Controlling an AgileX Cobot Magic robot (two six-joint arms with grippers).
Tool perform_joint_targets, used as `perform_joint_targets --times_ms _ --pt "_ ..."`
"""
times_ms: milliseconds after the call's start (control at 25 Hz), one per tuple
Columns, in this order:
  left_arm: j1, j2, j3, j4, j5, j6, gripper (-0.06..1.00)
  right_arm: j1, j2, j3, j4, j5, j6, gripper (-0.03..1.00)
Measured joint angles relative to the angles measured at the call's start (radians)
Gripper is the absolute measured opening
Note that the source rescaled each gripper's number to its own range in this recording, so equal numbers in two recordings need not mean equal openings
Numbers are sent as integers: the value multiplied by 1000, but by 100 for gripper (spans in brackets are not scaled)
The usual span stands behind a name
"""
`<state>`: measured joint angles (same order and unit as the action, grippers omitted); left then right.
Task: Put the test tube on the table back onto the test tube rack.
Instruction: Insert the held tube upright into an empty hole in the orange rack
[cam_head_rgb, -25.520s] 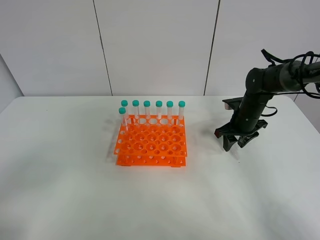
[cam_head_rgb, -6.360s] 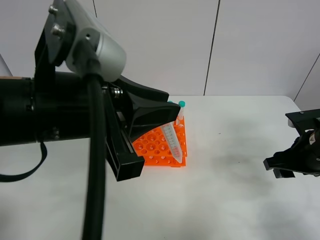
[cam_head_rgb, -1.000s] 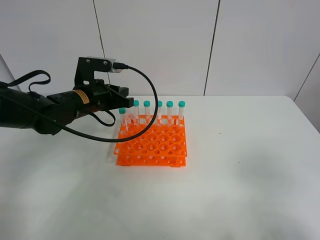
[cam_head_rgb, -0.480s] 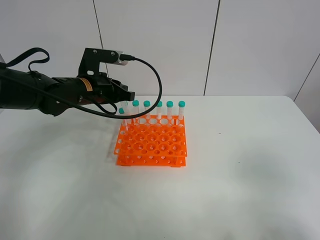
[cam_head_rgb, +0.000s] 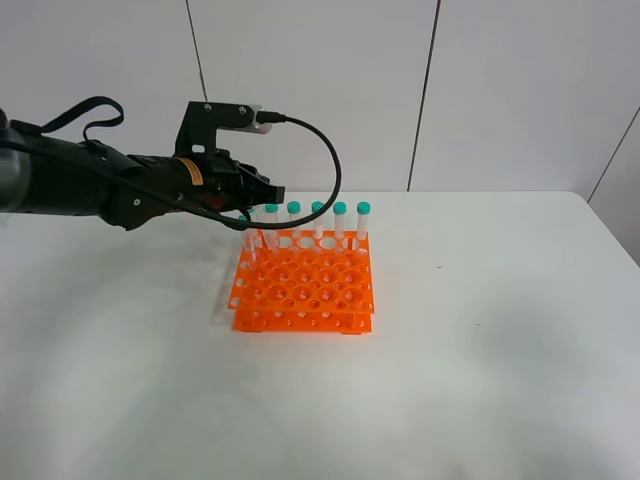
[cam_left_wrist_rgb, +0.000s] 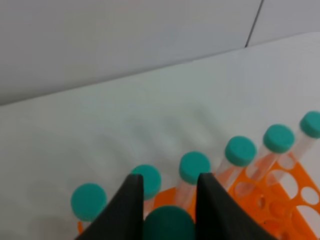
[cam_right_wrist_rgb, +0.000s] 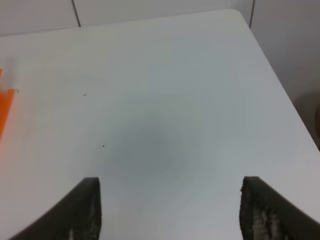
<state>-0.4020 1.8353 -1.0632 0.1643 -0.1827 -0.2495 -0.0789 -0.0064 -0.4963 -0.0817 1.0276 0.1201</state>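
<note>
In the exterior high view, the left gripper (cam_head_rgb: 262, 192) is seen reaching in from the left on its dark arm and hanging over the rear left corner of the test tube rack (cam_head_rgb: 305, 292), which stands on the table (cam_head_rgb: 480, 340). A row of other teal-capped tubes (cam_head_rgb: 317, 208) is seen upright along the rack's rear edge. The gripped tube itself cannot be clearly made out here, since that corner is covered by the gripper. The right gripper is not shown in this view. In the left wrist view, the left gripper (cam_left_wrist_rgb: 169, 200) is seen clamped on the test tube (cam_left_wrist_rgb: 168, 224), whose teal cap is pinched between the two dark fingers (cam_left_wrist_rgb: 131, 212). Beyond the fingers, six other capped tubes (cam_left_wrist_rgb: 240, 150) are seen standing in a line, with the orange test tube rack (cam_left_wrist_rgb: 295, 192) below them and the white table (cam_left_wrist_rgb: 150, 115) behind. The held test tube is thus placed just in front of that line, near its left end. In the right wrist view, the right gripper (cam_right_wrist_rgb: 171, 200) is seen with its jaws spread wide and nothing between them, above the bare table (cam_right_wrist_rgb: 160, 100); only an orange edge of the test tube rack (cam_right_wrist_rgb: 4, 115) is caught at the frame border, well apart from the fingers (cam_right_wrist_rgb: 87, 210).
</note>
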Motion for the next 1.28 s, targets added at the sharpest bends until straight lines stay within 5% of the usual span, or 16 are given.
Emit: perform_joint_targets --times_ms 1280 --pt "-3 19 -68 4 43 62 1 0 0 0 0 0 0 64"
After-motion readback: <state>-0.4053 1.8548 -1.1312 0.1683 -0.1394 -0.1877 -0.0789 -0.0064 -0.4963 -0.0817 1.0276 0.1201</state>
